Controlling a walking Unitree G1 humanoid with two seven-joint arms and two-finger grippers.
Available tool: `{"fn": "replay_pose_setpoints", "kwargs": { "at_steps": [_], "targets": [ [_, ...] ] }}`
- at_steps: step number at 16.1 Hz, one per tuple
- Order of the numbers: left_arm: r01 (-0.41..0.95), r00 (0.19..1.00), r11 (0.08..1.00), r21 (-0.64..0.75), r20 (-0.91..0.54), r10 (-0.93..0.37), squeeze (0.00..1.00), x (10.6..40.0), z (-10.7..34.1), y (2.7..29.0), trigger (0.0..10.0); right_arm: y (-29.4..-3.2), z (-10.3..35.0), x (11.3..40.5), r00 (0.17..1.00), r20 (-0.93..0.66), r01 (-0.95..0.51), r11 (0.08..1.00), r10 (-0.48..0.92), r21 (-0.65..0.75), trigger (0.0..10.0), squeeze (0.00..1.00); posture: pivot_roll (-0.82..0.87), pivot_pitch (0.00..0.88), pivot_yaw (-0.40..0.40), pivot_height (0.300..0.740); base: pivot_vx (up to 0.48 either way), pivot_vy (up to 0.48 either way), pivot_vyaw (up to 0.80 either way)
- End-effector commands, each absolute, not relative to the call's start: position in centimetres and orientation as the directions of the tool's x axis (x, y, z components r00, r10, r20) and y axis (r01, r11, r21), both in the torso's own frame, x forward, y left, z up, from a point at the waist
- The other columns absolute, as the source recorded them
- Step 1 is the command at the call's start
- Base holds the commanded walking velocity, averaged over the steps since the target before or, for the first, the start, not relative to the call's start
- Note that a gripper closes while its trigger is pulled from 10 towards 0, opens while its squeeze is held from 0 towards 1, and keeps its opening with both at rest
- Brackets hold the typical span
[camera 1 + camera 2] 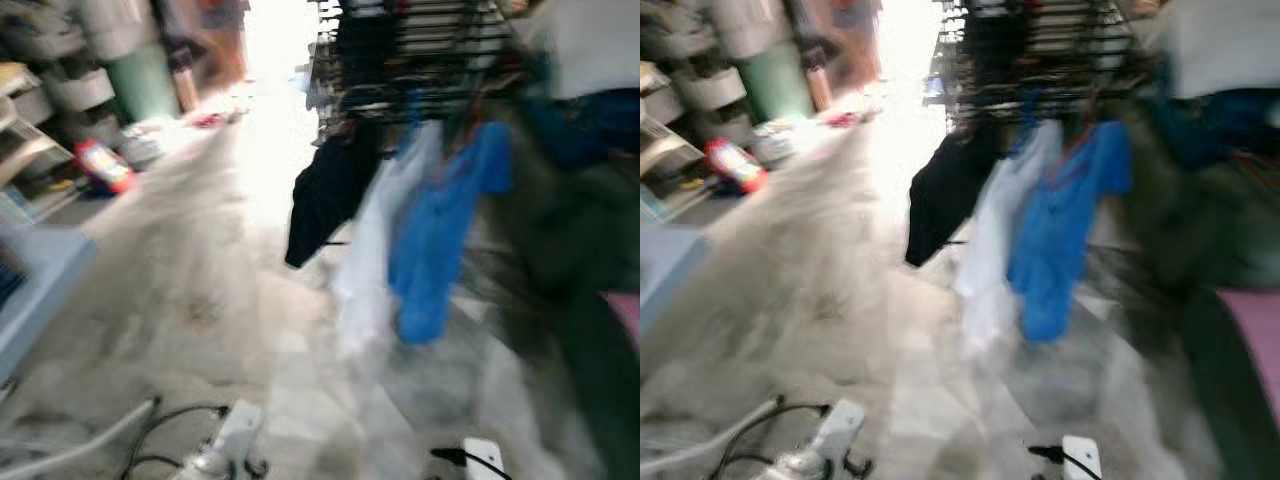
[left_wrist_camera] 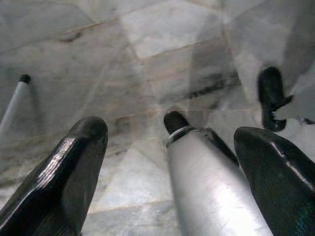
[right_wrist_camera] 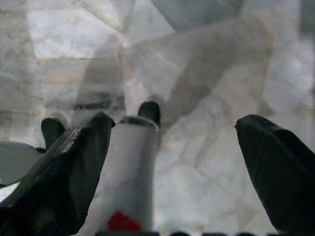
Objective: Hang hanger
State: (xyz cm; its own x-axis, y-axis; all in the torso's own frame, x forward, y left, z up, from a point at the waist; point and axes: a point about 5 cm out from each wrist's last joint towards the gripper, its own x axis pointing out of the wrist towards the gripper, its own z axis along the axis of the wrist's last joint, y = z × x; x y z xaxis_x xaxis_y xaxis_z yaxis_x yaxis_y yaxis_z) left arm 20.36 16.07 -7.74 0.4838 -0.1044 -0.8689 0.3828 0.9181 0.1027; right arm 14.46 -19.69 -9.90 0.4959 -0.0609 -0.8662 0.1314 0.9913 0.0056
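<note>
Both arms hang low over the pale marble floor [image 1: 190, 290]. The left hand [image 2: 170, 162] points down at the tiles with its two black fingers [image 2: 69, 172] spread wide apart and nothing between them; past them stands a silver leg [image 2: 206, 182] of the robot ending in a dark foot. The right hand [image 3: 172, 162] hangs the same way, its fingers [image 3: 275, 167] parted and gripping nothing, with a silver leg [image 3: 130, 167] bearing a red mark just beside one of them. From the head, everything is smeared with blur. Taking the dark clothes rack [image 1: 420, 60] as the landmark: under its bars hang three garments side by side, a black one [image 1: 325, 195] towards the robot's left, a white one [image 1: 375, 250] in the middle, and a blue shirt [image 1: 440, 230] towards the right, all hanging down near the floor. Any hanger on them is too blurred to make out. Right of the rack are white and dark blue cloths. Well to the left of the rack, across the open floor, are cluttered shelves [image 1: 60, 95], a red object [image 1: 103, 165] and a green bin [image 1: 145, 80]. Nearer the robot than the rack, above the floor, are its own hands, with white parts and black cables [image 1: 185, 425].
</note>
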Motion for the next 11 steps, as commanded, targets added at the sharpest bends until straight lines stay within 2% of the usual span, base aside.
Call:
{"fn": "replay_pose_setpoints", "kwargs": {
  "at_steps": [1, 11],
  "targets": [
    [0.348, 0.505, 0.932, 0.104, -0.858, -0.093, 0.0, 20.82, -7.47, 16.27, 10.0, -19.5, -9.66, 15.21, 0.508, -0.86, 0.129, 0.991, -0.054, 0.015, 10.0, 0.0, -0.08, 0.039, 0.048, 0.74, 0.0, 0.0, 0.0],
    [0.362, 0.517, 0.926, 0.103, -0.85, -0.107, 0.0, 21.16, -7.28, 16.12, 10.0, -19.82, -9.59, 15.26, 0.507, -0.861, 0.109, 0.994, -0.049, 0.007, 10.0, 0.0, -0.09, 0.036, 0.05, 0.74, 0.0, 0.0, 0.0]
  ]
}}
